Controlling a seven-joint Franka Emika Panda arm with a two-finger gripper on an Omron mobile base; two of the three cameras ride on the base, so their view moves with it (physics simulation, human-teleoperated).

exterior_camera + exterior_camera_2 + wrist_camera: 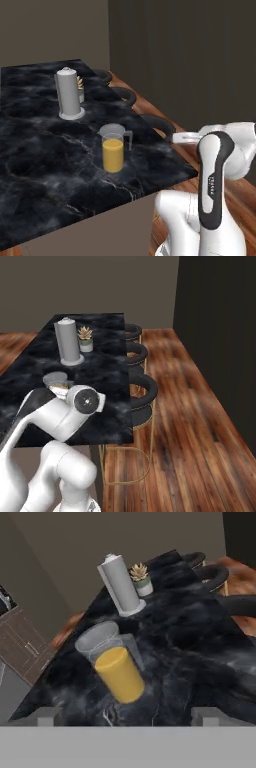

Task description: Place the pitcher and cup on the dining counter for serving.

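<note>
Open black marble is seen all round the pitcher (113, 148) on the dining counter (40, 165). The path toward eleven o'clock is blocked by the grey knob-topped cylinder (68, 93); a small potted plant (85, 338) is tucked just beside it.

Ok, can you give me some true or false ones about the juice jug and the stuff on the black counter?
1. The pitcher stands upright on the dining counter. True.
2. The pincer is squeezing the pitcher. False: it is open, fingers apart from it.
3. A little plant sits beside the grey canister. True.
4. The pitcher is empty. False: orange juice fills its lower part.
5. The stools are bright red. False: they are black.
</note>
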